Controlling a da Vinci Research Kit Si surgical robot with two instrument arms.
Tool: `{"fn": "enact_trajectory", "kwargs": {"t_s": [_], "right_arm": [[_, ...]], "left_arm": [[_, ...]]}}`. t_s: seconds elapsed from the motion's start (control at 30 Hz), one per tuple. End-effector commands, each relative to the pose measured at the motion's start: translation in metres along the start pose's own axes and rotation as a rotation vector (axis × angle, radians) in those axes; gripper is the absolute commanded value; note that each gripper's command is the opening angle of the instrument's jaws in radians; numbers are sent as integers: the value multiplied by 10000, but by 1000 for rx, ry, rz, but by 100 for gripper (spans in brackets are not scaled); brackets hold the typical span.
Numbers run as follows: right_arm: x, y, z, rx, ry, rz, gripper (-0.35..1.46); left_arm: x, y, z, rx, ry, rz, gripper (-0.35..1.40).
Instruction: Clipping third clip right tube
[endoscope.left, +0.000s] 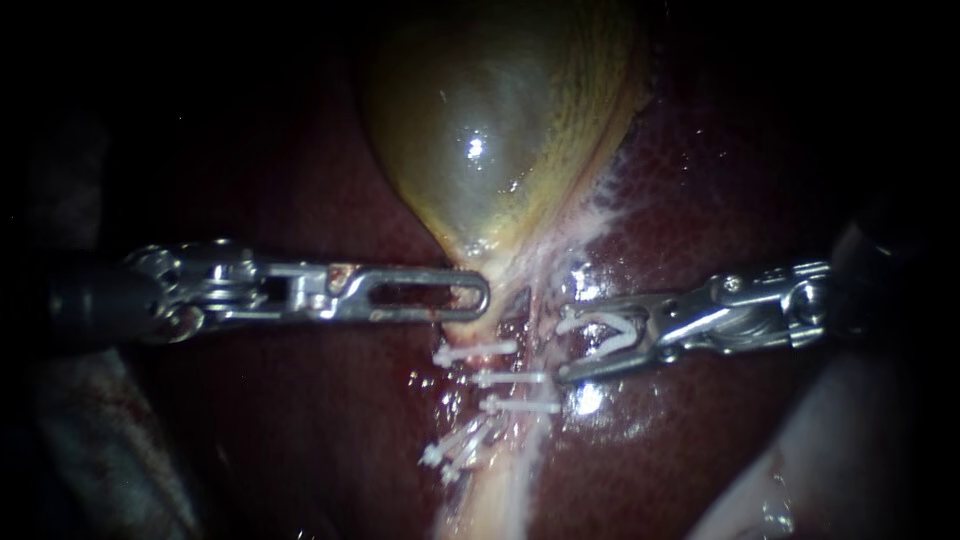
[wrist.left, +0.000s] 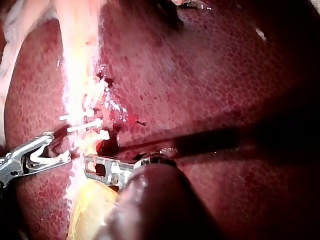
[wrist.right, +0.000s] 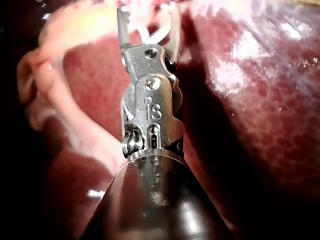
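Endoscope: close overhead, facing down — gallbladder (endoscope.left: 490, 130) at top of view, liver (endoscope.left: 720, 200) around, clipped tube (endoscope.left: 500, 470) in centre. Left wrist camera: behind left instrument (wrist.left: 92, 166), very near, looks along shaft; shares clipped tube and right instrument (wrist.left: 59, 148) with white clip (wrist.left: 42, 157). Right wrist camera: even nearer, along own shaft — shares that clip and liver beside it.

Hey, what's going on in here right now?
My right instrument holds a white clip, spread wide between its jaws, beside the pale tube that runs down from the gallbladder. It is not closed on the tube yet. Several placed clips already cross that tube. My left instrument sits at the gallbladder's neck, over the liver.
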Motion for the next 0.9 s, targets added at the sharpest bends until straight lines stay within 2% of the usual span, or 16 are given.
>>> {"fn": "enact_trajectory", "kwargs": {"t_s": [0.03,0.23,0.47,0.9], "right_arm": [[0,2,2,0,0,1,54],[-4,8,7,-2,1,-1,54],[-3,12,12,-4,2,6,53],[3,13,28,-10,6,34,53]], "left_arm": [[-1,1,-3,-1,0,0,-35],[-4,12,-16,-2,-2,-4,-35],[-6,23,-23,-4,-4,-8,-35],[-7,26,-25,-3,-2,-8,-35]]}}
